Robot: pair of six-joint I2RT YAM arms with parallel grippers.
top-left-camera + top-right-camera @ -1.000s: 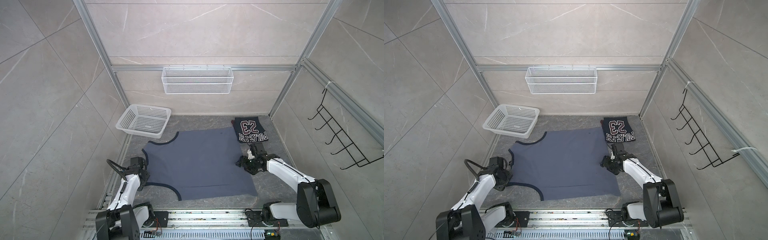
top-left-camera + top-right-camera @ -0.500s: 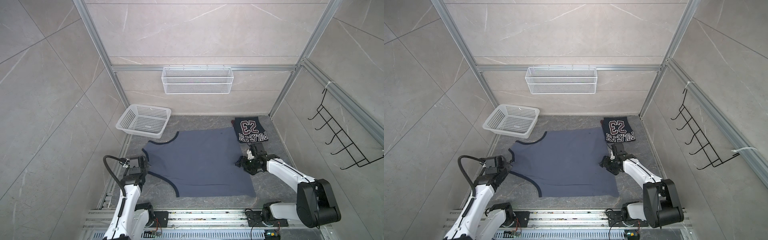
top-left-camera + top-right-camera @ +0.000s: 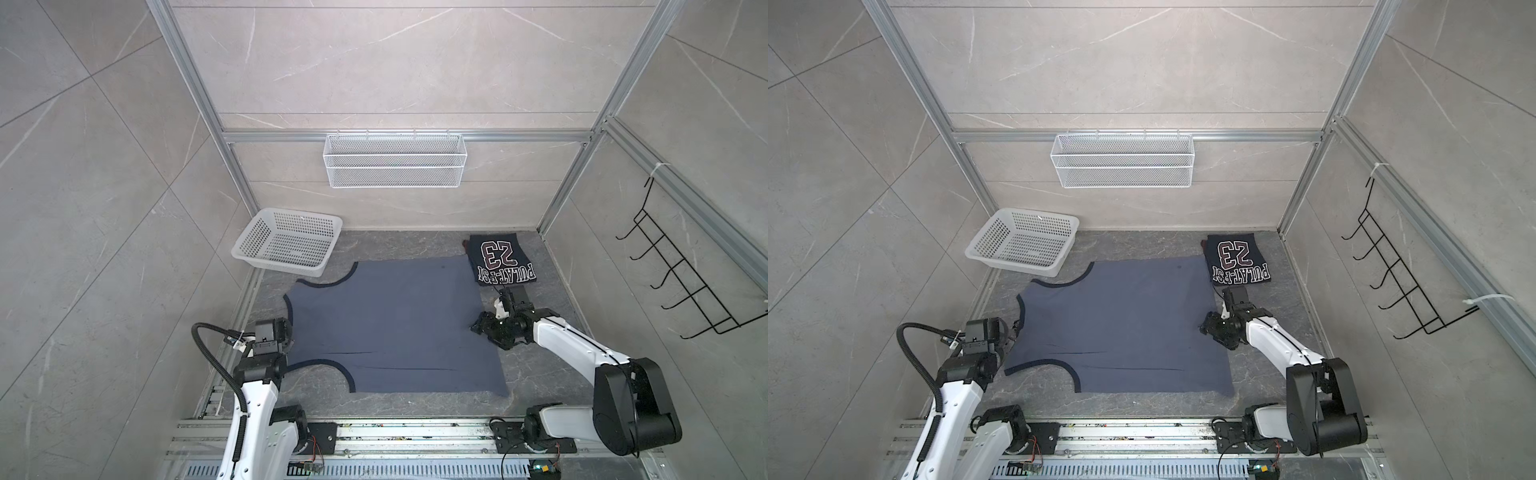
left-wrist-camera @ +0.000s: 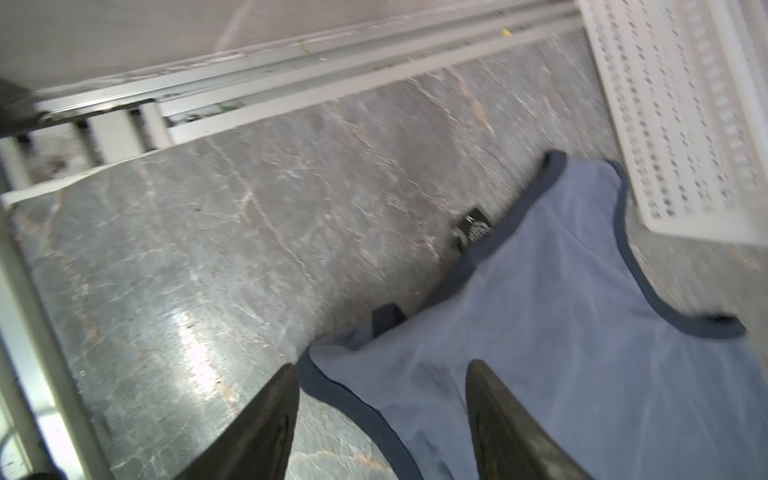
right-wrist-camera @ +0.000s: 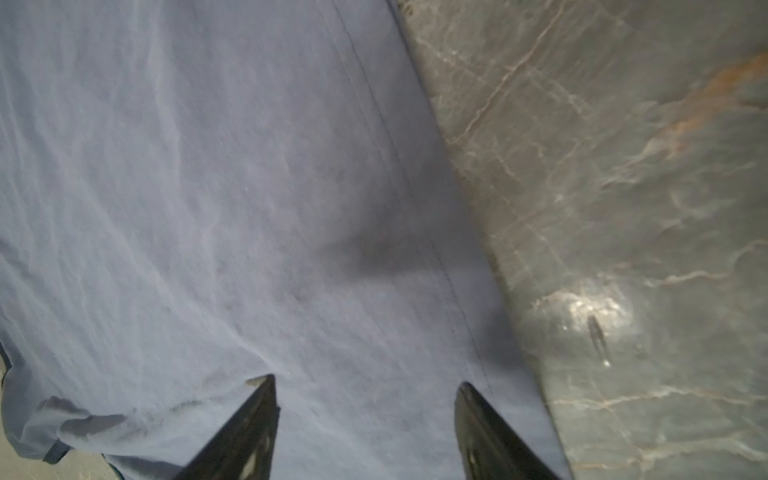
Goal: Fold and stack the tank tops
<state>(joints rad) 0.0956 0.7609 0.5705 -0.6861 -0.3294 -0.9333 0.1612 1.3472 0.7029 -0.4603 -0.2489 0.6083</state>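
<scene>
The slate blue-grey tank top (image 3: 395, 328) (image 3: 1121, 328) lies spread flat on the stone floor, its dark-trimmed straps pointing left. The navy tank top (image 3: 500, 259) (image 3: 1237, 259), folded with its white "23" lettering up, sits at the back right, just past the spread one's corner. My left gripper (image 3: 286, 332) (image 4: 384, 374) is open at the strap end; the trimmed edge (image 4: 353, 403) runs between its fingers, ungripped. My right gripper (image 3: 478, 328) (image 5: 365, 382) stands open above the blue-grey cloth (image 5: 208, 187) near its hem on the right side.
A white perforated basket (image 3: 286, 249) (image 4: 685, 124) stands at the back left, close to the strap end. A wire shelf (image 3: 395, 166) hangs on the back wall and a black hook rack (image 3: 685, 282) on the right wall. Aluminium rails (image 4: 291, 62) line the floor's left edge.
The left arm has lifted its elbow. Its gripper closed on the strap end, tugged the cloth slightly, then opened. The right arm has barely moved.
</scene>
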